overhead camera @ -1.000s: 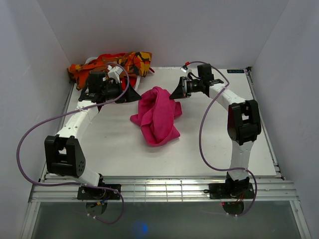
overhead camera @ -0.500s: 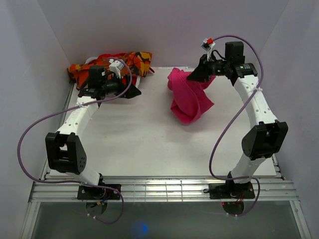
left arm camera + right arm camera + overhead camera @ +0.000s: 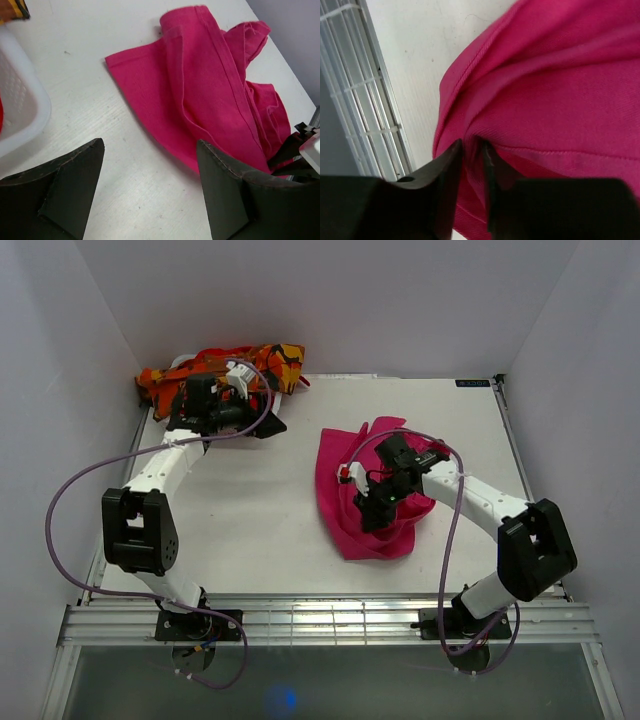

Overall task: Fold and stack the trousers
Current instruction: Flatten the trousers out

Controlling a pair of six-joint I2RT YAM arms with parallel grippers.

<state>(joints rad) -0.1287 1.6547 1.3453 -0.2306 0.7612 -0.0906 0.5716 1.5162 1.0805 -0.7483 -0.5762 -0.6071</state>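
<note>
The magenta-pink trousers (image 3: 345, 490) lie crumpled at the table's centre right. They also show in the left wrist view (image 3: 200, 95) and fill the right wrist view (image 3: 555, 90). My right gripper (image 3: 368, 512) is opening around a fold of the pink trousers, low over the table (image 3: 471, 145). The orange camouflage trousers (image 3: 215, 365) hang over the white basket (image 3: 240, 375) at the back left. My left gripper (image 3: 268, 423) is open and empty beside the basket, above bare table (image 3: 150, 170).
The white slotted basket's rim shows at the left of the left wrist view (image 3: 20, 110). A metal grille (image 3: 320, 620) runs along the table's near edge. White walls close in the sides and back.
My right gripper has carried the pink trousers from high at the back right down toward the table's near centre right, and the cloth now rests on the table. The left arm barely moved.
</note>
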